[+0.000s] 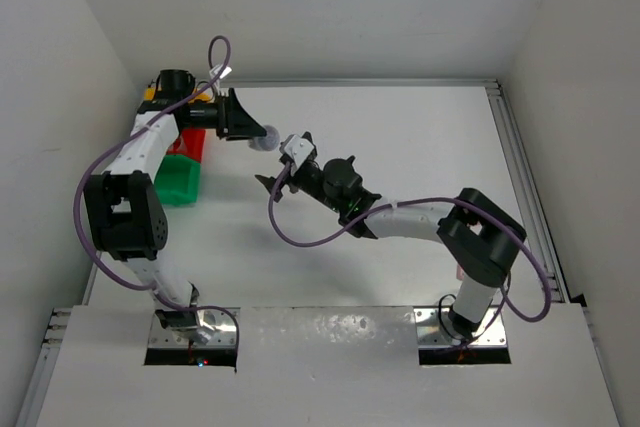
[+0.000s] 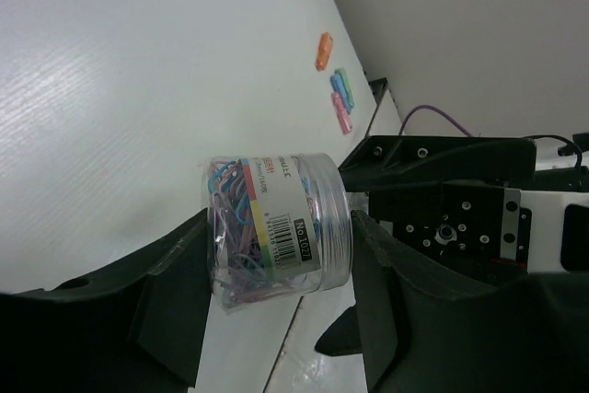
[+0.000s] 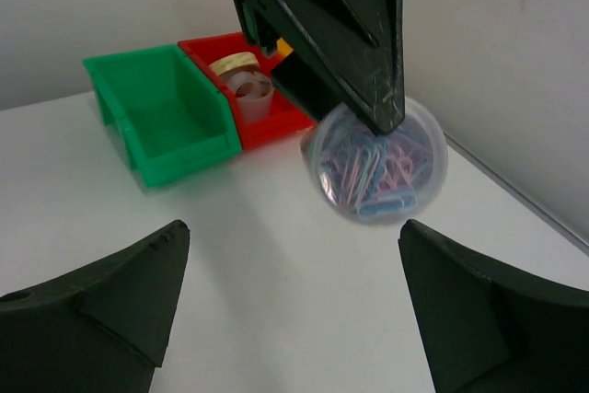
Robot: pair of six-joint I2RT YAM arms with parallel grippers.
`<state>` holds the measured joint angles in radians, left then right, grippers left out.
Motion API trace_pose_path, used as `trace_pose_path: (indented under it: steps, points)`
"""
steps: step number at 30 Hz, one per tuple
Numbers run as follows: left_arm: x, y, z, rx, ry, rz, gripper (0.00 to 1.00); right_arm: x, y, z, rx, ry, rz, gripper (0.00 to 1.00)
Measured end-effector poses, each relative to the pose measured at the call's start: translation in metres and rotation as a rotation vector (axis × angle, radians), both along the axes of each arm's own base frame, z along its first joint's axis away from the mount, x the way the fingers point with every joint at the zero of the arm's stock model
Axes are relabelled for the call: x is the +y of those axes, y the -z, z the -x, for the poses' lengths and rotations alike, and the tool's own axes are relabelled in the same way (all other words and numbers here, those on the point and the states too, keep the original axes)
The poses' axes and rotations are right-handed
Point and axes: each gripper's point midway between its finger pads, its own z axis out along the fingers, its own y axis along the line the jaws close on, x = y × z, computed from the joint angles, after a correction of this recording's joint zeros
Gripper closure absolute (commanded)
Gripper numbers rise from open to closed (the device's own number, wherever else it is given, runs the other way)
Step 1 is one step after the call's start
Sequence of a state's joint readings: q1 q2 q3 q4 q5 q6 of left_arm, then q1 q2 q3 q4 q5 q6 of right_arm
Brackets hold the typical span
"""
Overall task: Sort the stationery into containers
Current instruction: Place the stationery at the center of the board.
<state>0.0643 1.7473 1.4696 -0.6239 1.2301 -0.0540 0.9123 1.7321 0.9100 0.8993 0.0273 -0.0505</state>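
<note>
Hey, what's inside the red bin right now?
Tape rolls sit in the red bin, a beige one topmost. The left tool, gripping the paper clip tub, covers part of the bin, hiding anything there.

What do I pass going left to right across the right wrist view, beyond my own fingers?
green bin → red bin, with tape rolls inside → paper-clip tub
</note>
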Motion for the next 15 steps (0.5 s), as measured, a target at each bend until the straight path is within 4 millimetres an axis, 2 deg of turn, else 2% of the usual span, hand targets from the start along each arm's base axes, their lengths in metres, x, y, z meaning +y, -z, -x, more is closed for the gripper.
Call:
trace_pose_path:
  steps: [3, 7, 11, 15]
  points:
    - [-0.006, 0.006, -0.002, 0.020, -0.014, -0.020, 1.00, 0.006, 0.002, -0.012, 0.002, 0.015, -0.013, 0.10]
    - [-0.005, 0.018, -0.011, 0.049, -0.078, -0.065, 1.00, -0.003, 0.006, -0.024, 0.033, 0.055, -0.032, 0.10]
    - [-0.003, 0.027, -0.018, 0.074, -0.124, -0.082, 1.00, -0.010, 0.008, -0.032, 0.054, 0.084, -0.042, 0.08]
    - [-0.004, 0.026, -0.022, 0.079, -0.143, -0.082, 1.00, -0.011, 0.009, -0.033, 0.077, 0.095, -0.056, 0.07]
